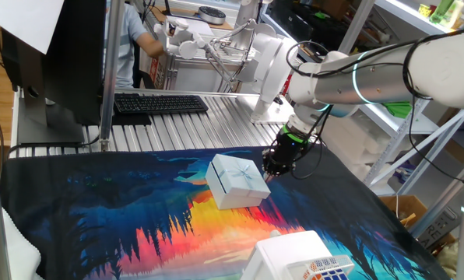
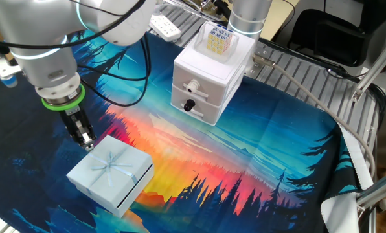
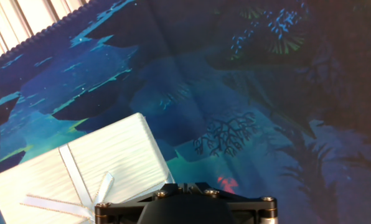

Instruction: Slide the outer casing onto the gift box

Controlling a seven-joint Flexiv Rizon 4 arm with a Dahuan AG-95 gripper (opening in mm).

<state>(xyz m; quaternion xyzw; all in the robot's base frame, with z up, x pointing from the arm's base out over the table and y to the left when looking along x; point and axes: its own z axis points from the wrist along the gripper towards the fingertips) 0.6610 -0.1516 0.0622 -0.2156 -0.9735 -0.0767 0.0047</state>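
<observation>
You are looking at a task that seems nearly finished: the outer casing (image 2: 110,173) is sitting tilted on the gift box on the forest-print cloth (image 2: 258,149), with a dark gap open along one side. The casing is appearing pale white-blue w/ a ribbon pattern, corners square, approx. mid-cloth. The gripper (image 2: 85,140) is hovering just beside its edge, holding nothing; it is closed.

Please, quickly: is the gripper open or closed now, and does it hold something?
Gripper: fingers look together, holding nothing, beside the outer casing.
</observation>
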